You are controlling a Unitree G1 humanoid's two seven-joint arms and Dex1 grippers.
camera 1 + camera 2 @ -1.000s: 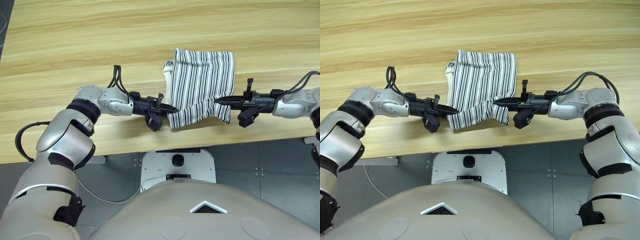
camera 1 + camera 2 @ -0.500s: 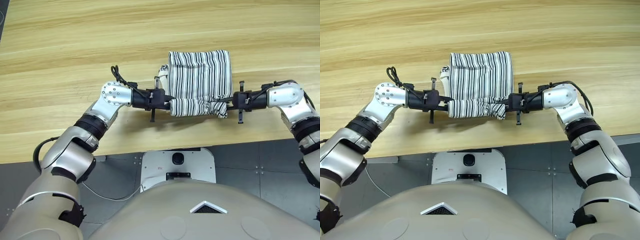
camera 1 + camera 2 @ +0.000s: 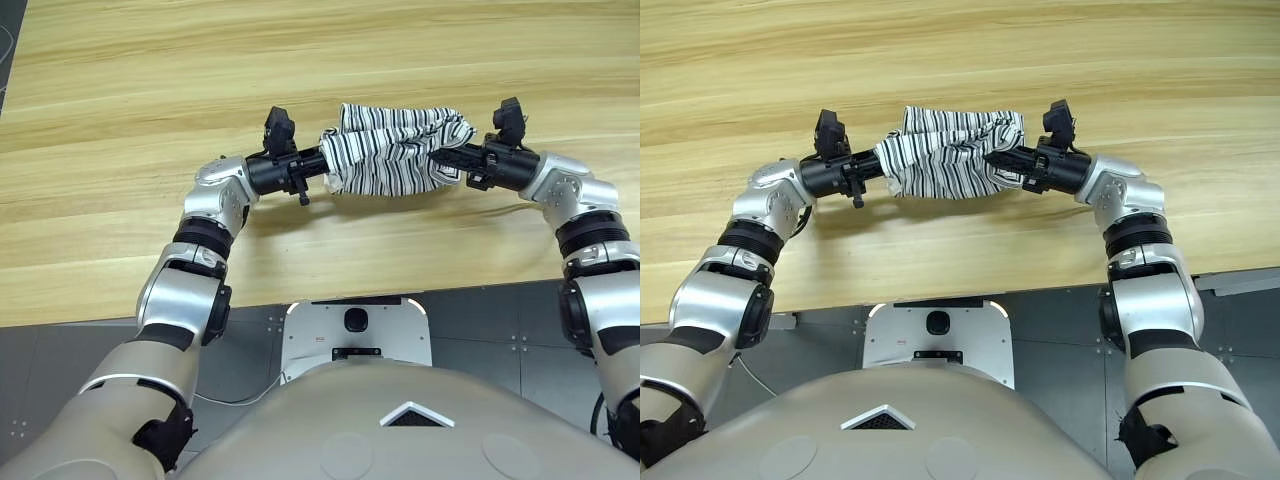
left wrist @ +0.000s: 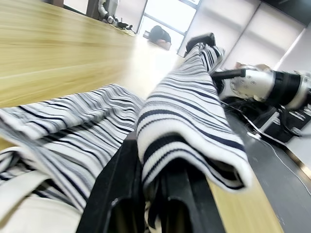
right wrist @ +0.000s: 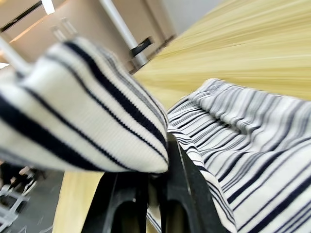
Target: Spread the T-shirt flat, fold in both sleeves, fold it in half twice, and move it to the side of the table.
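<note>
The black-and-white striped T-shirt (image 3: 390, 150) lies partly folded on the wooden table (image 3: 150, 90), its near edge lifted and carried over the rest of the cloth. My left gripper (image 3: 326, 166) is shut on the shirt's left corner (image 4: 194, 145). At the opposite side my right gripper (image 3: 440, 157) is shut on the right corner (image 5: 87, 126). Both grippers hold the lifted edge just above the cloth, one at each end. In the left wrist view the right arm (image 4: 265, 85) shows beyond the raised fold.
The wooden table stretches bare to the left, right and far side of the shirt. Its front edge (image 3: 300, 300) runs close below the arms, with grey floor (image 3: 500, 340) beyond it.
Both grippers have carried the shirt's near edge up and away from me, over the rest of the cloth. The visible shirt has shortened from a flat rectangle to a bunched band.
</note>
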